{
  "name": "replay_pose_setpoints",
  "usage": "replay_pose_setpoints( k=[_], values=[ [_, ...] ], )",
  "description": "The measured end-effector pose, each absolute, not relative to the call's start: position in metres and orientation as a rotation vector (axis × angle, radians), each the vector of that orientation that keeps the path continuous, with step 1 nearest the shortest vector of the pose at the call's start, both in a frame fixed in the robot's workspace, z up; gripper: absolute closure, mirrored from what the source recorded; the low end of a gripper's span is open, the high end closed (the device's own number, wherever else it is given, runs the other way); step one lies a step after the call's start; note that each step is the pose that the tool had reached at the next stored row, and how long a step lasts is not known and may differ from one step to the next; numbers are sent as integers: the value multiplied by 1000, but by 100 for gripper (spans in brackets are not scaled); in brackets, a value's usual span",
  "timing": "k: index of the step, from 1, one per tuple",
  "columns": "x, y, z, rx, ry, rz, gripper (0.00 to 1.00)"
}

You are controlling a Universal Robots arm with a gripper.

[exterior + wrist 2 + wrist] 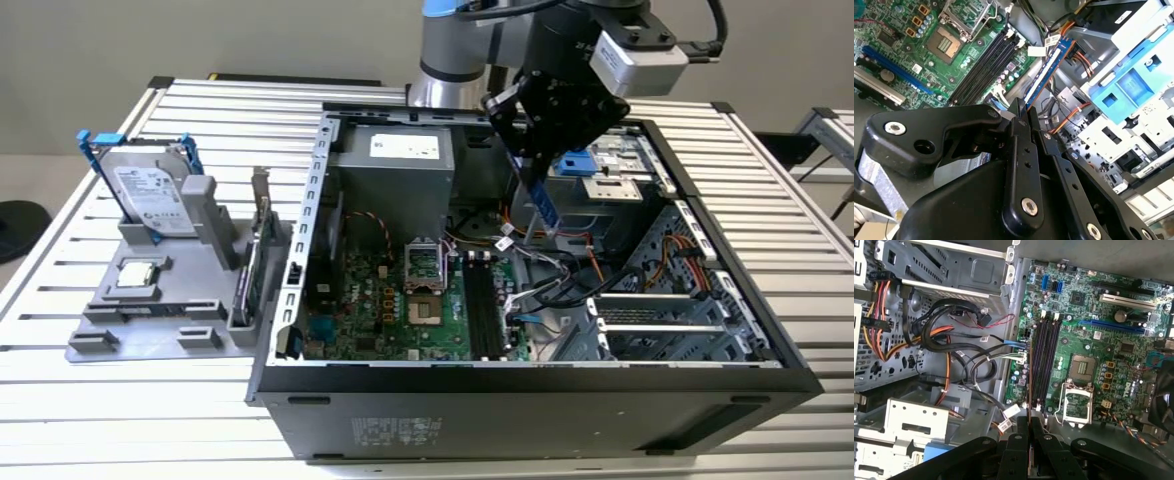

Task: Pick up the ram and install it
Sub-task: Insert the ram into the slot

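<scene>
The ram [543, 208] is a narrow blue circuit-board stick hanging on end over the open computer case [534, 410], and my gripper [534, 168] is shut on its upper end. In the second wrist view the ram [1051, 67] sticks out past the black fingers [1019, 117], with the gripper [1023, 107] closed around it. In the first wrist view the ram [1028, 385] shows edge-on, rising from the gripper [1028, 419]. It hangs above and beside the black memory slots [483, 310] [985, 60] [1044, 360] on the green motherboard [1114, 335], not touching them.
A grey fixture [147, 325] on the exterior view's left holds a silver hard drive in a blue frame [147, 190], a processor chip [138, 277] and an upright expansion card [260, 250]. Cable bundles [954, 340] and a blue drive cage [1134, 85] crowd the case beside the slots.
</scene>
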State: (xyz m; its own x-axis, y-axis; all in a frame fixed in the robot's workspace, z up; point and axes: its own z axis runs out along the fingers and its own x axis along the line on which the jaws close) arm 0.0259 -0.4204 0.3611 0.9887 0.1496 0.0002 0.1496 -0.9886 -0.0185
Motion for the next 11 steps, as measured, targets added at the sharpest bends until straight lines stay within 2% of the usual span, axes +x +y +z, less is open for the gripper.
replay_pose_setpoints(
  k=[11],
  values=[
    [27, -421, 353, -3116, -213, 7, 100]
  ],
)
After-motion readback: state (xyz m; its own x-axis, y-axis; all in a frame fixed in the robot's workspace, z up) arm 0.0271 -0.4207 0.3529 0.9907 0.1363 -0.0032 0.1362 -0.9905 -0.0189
